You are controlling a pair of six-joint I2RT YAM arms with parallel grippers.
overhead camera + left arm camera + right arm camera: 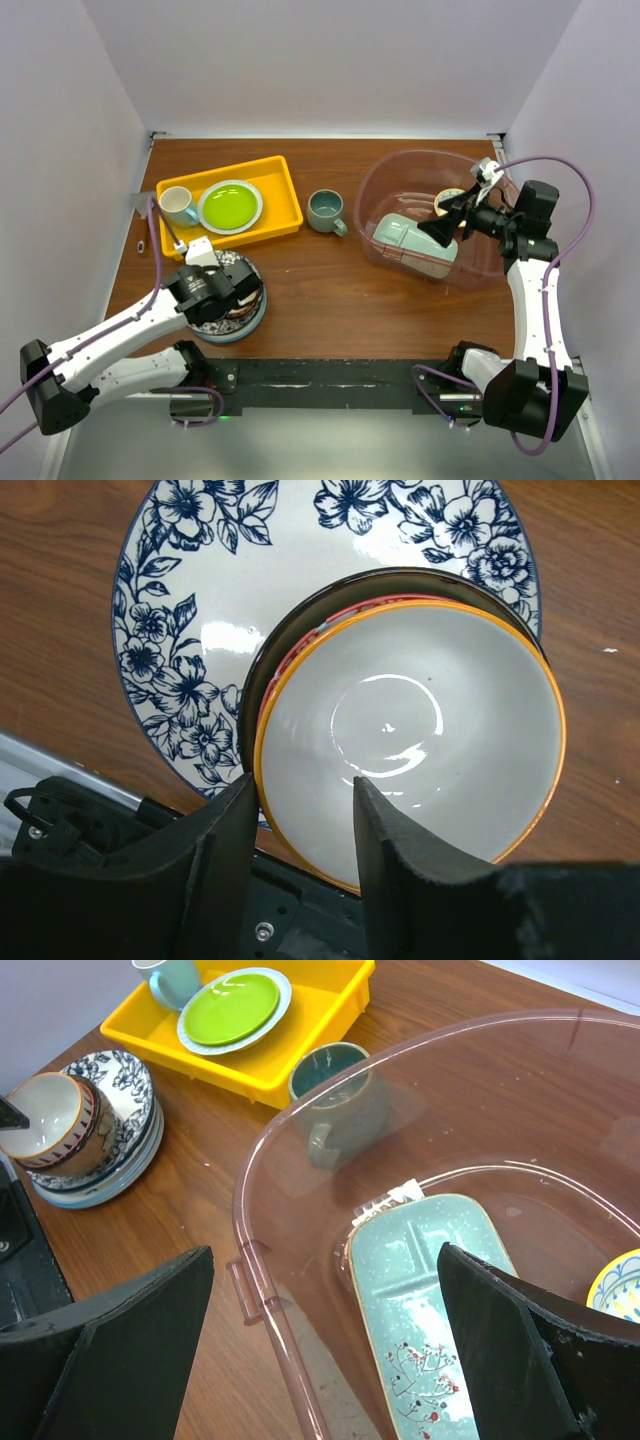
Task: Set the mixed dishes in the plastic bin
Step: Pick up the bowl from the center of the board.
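Note:
A white bowl with an orange rim (420,710) sits on the blue-patterned plate (190,610), which tops a plate stack (225,328) at the near left. My left gripper (300,785) is open and straddles the bowl's near rim, one finger outside and one inside. The clear pink plastic bin (375,175) stands at the right and holds the mint-green divided tray (420,1290) and a yellow-rimmed bowl (620,1285). My right gripper (322,1260) is wide open and empty above the bin. The grey-green mug (325,209) stands on the table left of the bin.
A yellow tray (285,195) at the back left holds a lime-green plate (230,206) and a pale cup (178,205). White walls close in the table on three sides. A black strip runs along the near edge between the arm bases.

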